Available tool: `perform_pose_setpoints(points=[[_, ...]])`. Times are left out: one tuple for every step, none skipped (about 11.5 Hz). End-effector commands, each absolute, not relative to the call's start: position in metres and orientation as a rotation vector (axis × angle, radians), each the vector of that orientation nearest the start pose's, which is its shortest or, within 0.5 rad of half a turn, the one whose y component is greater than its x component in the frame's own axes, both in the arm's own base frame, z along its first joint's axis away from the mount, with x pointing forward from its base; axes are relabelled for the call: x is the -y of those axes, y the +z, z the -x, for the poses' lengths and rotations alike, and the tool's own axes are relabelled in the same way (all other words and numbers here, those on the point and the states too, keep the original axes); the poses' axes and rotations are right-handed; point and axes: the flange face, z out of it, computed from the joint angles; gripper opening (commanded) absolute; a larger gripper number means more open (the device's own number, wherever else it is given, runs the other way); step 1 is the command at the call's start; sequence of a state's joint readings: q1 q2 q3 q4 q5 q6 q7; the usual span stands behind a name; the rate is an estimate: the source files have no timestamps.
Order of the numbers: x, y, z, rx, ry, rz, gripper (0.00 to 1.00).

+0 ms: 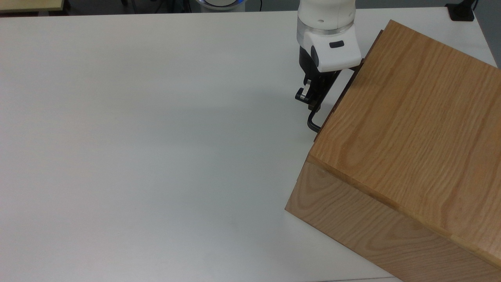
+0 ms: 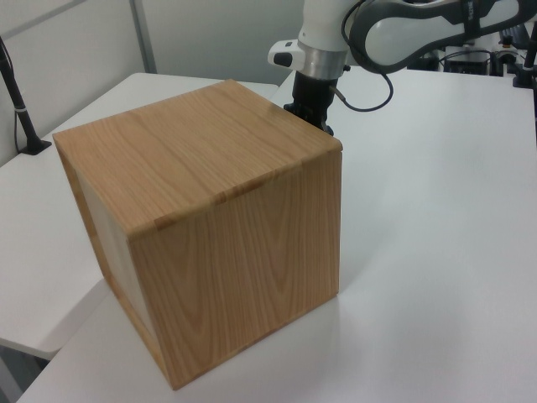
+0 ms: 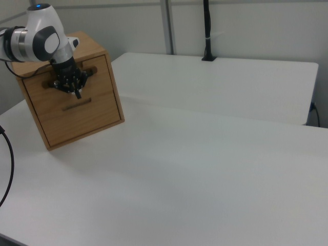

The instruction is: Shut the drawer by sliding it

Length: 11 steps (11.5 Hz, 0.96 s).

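Observation:
The drawer [image 3: 98, 76] sits pushed into the oak cabinet [image 1: 411, 117], its front panel flush with the cabinet face. In the top view only a thin dark edge of the drawer front [image 1: 331, 111] shows beside the cabinet top. My gripper [image 1: 312, 100] points down at the black bar handle [image 1: 312, 122], with its fingers shut and nothing between them. In the right view the gripper [image 3: 72, 87] covers the middle of the handle [image 3: 90, 70]. In the left view the gripper [image 2: 312, 113] is just behind the cabinet's [image 2: 210, 193] far top corner.
The cabinet stands at the top view's right on a white table [image 1: 137, 137]. A lower front panel with a slot [image 3: 77, 107] sits under the drawer. A black post [image 3: 206, 31] stands at the table's far edge; another post [image 2: 17, 92] is at the left view's left.

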State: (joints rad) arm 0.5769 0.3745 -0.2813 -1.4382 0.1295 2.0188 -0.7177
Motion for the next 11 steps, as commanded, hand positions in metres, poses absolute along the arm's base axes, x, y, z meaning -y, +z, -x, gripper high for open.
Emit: perform_pose_setpoints(points=[[-0.199,0.543,-0.629,1.391,-0.265,2.757,0.07],[-0.170,0.558,-0.621,1.328,-0.210,2.768,0.10],[-0.143,0.568,-0.611,1.254,-0.149,2.784,0.12],[-0.118,0.578,-0.599,1.144,-0.113,2.819,0.17],[-0.088,0.590,-0.589,0.971,-0.086,2.874,0.21],[-0.063,0.596,-0.579,0.814,-0.008,2.918,0.25],[-0.046,0.601,-0.571,0.701,0.054,2.984,0.26],[-0.027,0.604,-0.567,0.525,0.086,3.057,0.34],[-0.010,0.601,-0.564,0.351,0.102,3.088,0.51],[0.004,0.603,-0.559,0.276,0.090,3.095,0.91],[0.017,0.607,-0.553,0.243,0.082,3.095,1.00]])
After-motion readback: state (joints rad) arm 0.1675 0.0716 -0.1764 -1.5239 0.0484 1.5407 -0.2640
